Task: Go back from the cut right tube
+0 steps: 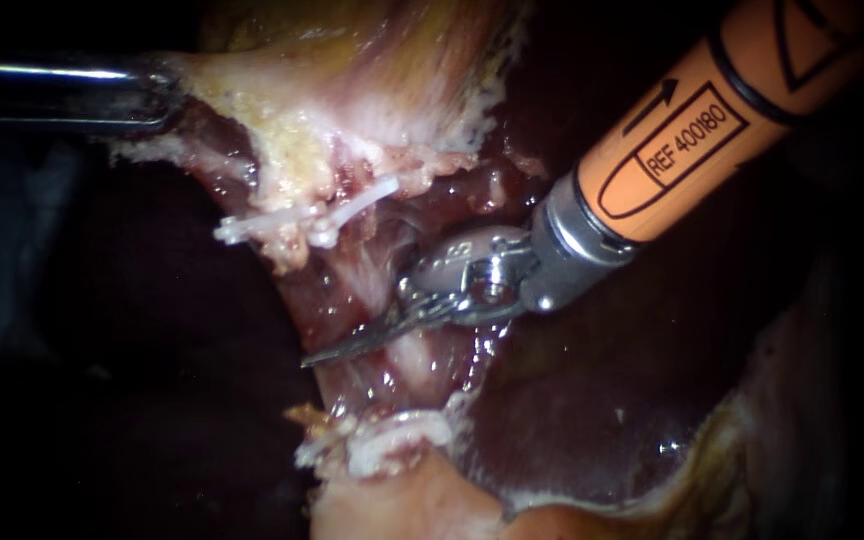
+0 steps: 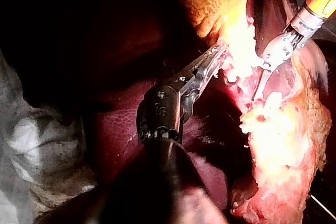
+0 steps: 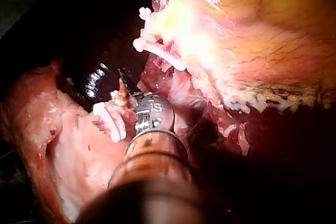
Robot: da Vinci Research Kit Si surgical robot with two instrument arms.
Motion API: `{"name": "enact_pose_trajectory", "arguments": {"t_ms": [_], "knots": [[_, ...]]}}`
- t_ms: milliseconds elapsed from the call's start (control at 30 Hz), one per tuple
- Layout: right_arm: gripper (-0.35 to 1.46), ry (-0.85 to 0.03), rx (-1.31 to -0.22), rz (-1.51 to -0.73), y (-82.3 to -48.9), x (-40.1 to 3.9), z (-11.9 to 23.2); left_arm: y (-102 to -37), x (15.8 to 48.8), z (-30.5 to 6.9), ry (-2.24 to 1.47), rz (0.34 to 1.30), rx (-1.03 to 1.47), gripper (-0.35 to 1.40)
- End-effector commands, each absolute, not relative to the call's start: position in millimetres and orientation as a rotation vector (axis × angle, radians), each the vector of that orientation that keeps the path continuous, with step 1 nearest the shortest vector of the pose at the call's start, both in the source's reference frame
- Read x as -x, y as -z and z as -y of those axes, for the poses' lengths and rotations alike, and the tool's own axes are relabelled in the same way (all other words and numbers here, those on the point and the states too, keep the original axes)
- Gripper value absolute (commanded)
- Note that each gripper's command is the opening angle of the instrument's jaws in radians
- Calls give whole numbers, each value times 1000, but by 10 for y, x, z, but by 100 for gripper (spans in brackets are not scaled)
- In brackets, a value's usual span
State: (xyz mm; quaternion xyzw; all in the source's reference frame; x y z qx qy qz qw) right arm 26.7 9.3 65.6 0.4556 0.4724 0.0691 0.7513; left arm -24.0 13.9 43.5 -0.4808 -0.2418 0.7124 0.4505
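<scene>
orange-shafted right instrument (image 1: pixel 327 352) enters from upper right, slim blades lying together in one point, gripping nothing. blades lie across tissue bed between upper clips (image 1: pixel 302 222) and lower clips (image 1: pixel 397 435); tube is cut between them. tip points past tissue bed toward dark gap beside it. steel left instrument (image 2: pixel 218 51) comes from left, jaws clamped on edge of pale tissue (image 2: pixel 239 40) above upper clips, well apart from blades. dark red liver (image 1: pixel 602 400) lies under right instrument's shaft.
</scene>
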Motion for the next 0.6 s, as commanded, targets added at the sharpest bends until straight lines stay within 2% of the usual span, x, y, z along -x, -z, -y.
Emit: {"name": "enact_pose_trajectory", "arguments": {"t_ms": [33,167,200,233,333,367,467,600], "knots": [[-35,-152,-995,-1033,-655,-267,-94,-435,240,-139,-1761,598,1189,-35],[-32,-160,-986,-1038,-656,-267,-94,-436,240,-139,-1761,598,1189,-35],[12,-168,-975,-1040,-656,-267,-94,-436,240,-139,-1761,598,1189,-35],[37,-181,-961,-1048,-656,-268,-93,-436,240,-139,-1761,598,1189,-35],[106,-205,-948,-1073,-656,-269,-94,-436,240,-139,-1761,598,1189,-35],[120,-214,-939,-1080,-656,-269,-94,-436,240,-139,-1761,598,1189,-35],[141,-264,-888,-1101,-655,-270,-93,-436,240,-139,-1761,598,1189,-35],[143,-317,-842,-1100,-654,-267,-93,-436,239,-139,-1761,598,1189,-35]]}}
